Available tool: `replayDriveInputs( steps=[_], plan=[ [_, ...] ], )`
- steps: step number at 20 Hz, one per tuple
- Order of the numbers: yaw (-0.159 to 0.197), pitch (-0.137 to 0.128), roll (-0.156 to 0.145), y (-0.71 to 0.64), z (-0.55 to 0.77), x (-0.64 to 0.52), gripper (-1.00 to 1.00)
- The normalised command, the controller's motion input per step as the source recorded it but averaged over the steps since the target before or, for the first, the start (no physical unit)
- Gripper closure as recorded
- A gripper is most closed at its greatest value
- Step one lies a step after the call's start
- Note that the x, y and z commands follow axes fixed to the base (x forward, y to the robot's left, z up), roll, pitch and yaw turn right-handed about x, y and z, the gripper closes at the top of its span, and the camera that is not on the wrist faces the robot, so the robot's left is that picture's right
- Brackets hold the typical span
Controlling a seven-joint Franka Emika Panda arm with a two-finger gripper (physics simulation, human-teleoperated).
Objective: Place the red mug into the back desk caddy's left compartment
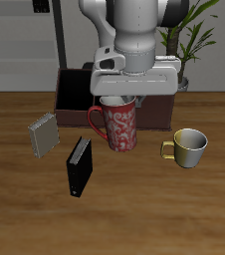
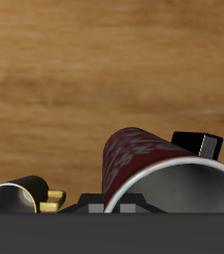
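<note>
The red mug point(image 1: 120, 126), tall with a whitish mottled pattern, hangs from my gripper point(image 1: 121, 101), which is shut on its rim. The mug is slightly tilted just above the table, its handle toward the grey book. It is directly in front of the back desk caddy point(image 1: 162, 110), a low dark reddish-brown box. The caddy's large square end section point(image 1: 75, 88), black inside, shows open beside the arm, and I take it for the left compartment. The rest of the caddy is partly hidden behind the gripper. In the wrist view the mug point(image 2: 134, 159) fills the near field.
A squat cream-gold mug point(image 1: 190, 146) stands beside the red mug toward the table's front; it also shows in the wrist view point(image 2: 20, 194). A black book point(image 1: 79, 166) stands upright nearer the front edge, also in the wrist view point(image 2: 201, 145). A grey book point(image 1: 43, 133) stands upright farther out. A plant point(image 1: 196, 40) stands behind the caddy.
</note>
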Motion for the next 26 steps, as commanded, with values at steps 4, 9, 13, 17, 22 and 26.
replayDriveInputs(
  steps=[4,9,13,17,22,26],
  plan=[
    [0.020,-0.035,0.001,-0.13,0.30,-0.49,1.00],
    [0.016,-0.045,-0.012,-0.20,0.21,-0.37,1.00],
    [-0.003,-0.018,-0.028,-0.27,0.18,-0.36,1.00],
    [0.002,-0.015,-0.003,-0.19,0.16,-0.35,1.00],
    [0.012,0.018,-0.001,-0.22,0.05,-0.33,1.00],
    [-0.006,-0.001,-0.016,-0.25,0.03,-0.24,1.00]
  ],
)
